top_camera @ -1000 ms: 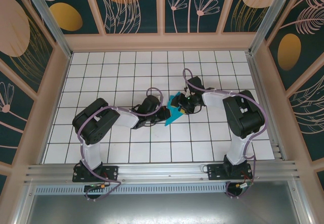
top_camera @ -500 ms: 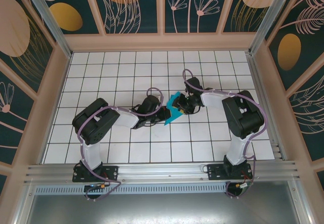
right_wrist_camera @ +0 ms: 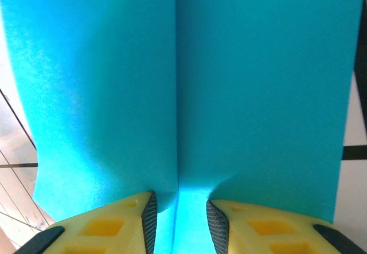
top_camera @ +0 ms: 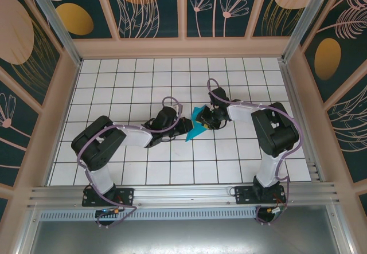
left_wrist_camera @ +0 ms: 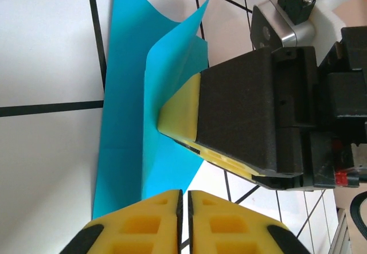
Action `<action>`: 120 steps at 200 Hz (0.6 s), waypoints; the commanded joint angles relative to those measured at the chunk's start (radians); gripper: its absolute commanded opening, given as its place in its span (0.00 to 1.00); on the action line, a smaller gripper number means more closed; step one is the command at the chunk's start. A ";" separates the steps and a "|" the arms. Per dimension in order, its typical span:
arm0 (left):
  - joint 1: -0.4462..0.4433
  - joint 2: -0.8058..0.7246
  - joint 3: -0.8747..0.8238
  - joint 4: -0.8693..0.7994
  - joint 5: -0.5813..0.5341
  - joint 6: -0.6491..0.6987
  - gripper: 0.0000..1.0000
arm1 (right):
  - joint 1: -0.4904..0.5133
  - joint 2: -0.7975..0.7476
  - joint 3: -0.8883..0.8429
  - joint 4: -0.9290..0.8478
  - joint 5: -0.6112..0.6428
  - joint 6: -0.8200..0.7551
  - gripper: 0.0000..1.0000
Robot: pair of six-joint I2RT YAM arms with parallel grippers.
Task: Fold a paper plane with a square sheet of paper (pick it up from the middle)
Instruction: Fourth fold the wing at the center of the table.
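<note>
The square sheet of paper [top_camera: 196, 129] is bright cyan, folded into a smaller creased shape that tapers to a point toward the near left, and lies on the table's middle. In the left wrist view one flap of the paper [left_wrist_camera: 129, 93] stands lifted, with a yellow finger [left_wrist_camera: 180, 108] of the right gripper pressed against its underside. My right gripper [right_wrist_camera: 179, 199] is open, and the paper's [right_wrist_camera: 258, 82] centre crease runs between its pads. My left gripper [left_wrist_camera: 185, 192] sits at the paper's near pointed end, parted by a thin slit with nothing in it.
Both grippers [top_camera: 184, 127] [top_camera: 206, 118] meet nose to nose at the middle of the white grid-tiled table [top_camera: 114, 82]. Wooden frame walls with patterned panels [top_camera: 183, 46] enclose the table on three sides. The arm bases stand on the metal rail [top_camera: 183, 194] at the near edge.
The left jaws have parted a slit and the left arm's elbow has swung left. The right jaws have narrowed around the crease. The paper has barely moved.
</note>
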 commanded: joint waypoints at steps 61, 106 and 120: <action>-0.013 0.004 -0.021 -0.001 0.007 0.011 0.31 | -0.009 0.232 -0.114 -0.158 0.296 0.009 0.42; -0.014 0.054 0.031 -0.054 0.009 0.051 0.29 | -0.012 0.233 -0.115 -0.157 0.289 0.009 0.42; -0.014 0.065 0.043 -0.065 0.007 0.064 0.27 | -0.012 0.231 -0.115 -0.157 0.285 0.006 0.42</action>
